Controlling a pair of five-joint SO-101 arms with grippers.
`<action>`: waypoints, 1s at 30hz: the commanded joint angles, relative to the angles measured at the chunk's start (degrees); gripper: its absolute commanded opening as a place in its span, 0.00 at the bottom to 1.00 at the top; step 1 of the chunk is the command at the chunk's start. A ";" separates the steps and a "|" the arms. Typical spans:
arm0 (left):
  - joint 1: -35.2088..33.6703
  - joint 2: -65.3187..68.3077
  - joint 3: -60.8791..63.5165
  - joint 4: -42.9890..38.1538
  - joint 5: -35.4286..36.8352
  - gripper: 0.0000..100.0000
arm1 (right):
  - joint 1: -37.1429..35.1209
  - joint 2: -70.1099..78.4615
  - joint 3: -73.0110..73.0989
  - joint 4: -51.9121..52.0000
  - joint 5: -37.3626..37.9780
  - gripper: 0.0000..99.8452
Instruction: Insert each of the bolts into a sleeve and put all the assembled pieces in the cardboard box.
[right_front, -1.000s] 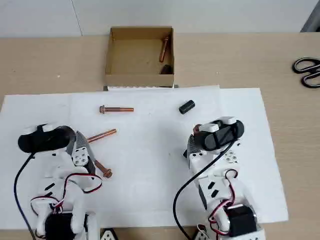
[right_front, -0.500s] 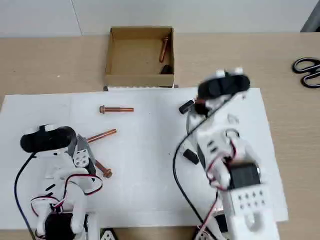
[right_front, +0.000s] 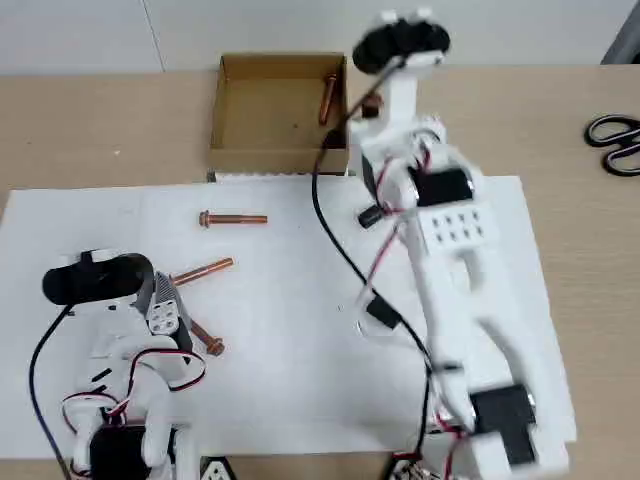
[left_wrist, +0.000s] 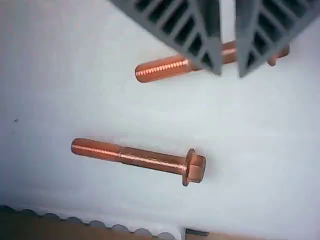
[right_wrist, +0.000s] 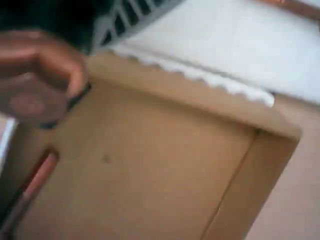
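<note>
The cardboard box (right_front: 262, 112) stands at the far edge of the white paper and holds one copper bolt in a black sleeve (right_front: 328, 100). Over the box's right wall my right gripper (right_front: 367, 105) is shut on another bolt with a dark sleeve (right_wrist: 35, 97), above the box floor (right_wrist: 150, 165). Three bare bolts lie on the paper (right_front: 232, 218), (right_front: 203, 269), (right_front: 205, 338). A loose black sleeve (right_front: 372, 215) lies beside the right arm. My left gripper (left_wrist: 227, 52) hangs over one bolt (left_wrist: 162, 68), jaws almost together and holding nothing; a second bolt (left_wrist: 140, 157) lies near it.
The white paper sheet (right_front: 280, 380) covers the near table. Scissors (right_front: 615, 140) lie at the far right on the wooden top. The right arm stretches across the paper's right half, with its black cable (right_front: 335, 240) trailing over the middle.
The right arm has swung from the middle of the paper out to the cardboard box, carrying its bolt and sleeve. The left arm has stayed where it was.
</note>
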 joint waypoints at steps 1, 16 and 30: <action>1.41 -0.44 -0.22 0.00 -0.35 0.01 | -0.31 9.10 -14.24 -2.07 0.70 0.00; 3.69 -0.44 0.66 0.35 -0.35 0.01 | -1.54 48.13 -53.01 -8.84 0.53 0.00; 3.52 -0.44 0.75 2.37 -0.35 0.01 | -4.18 58.86 -57.67 -6.81 0.44 0.13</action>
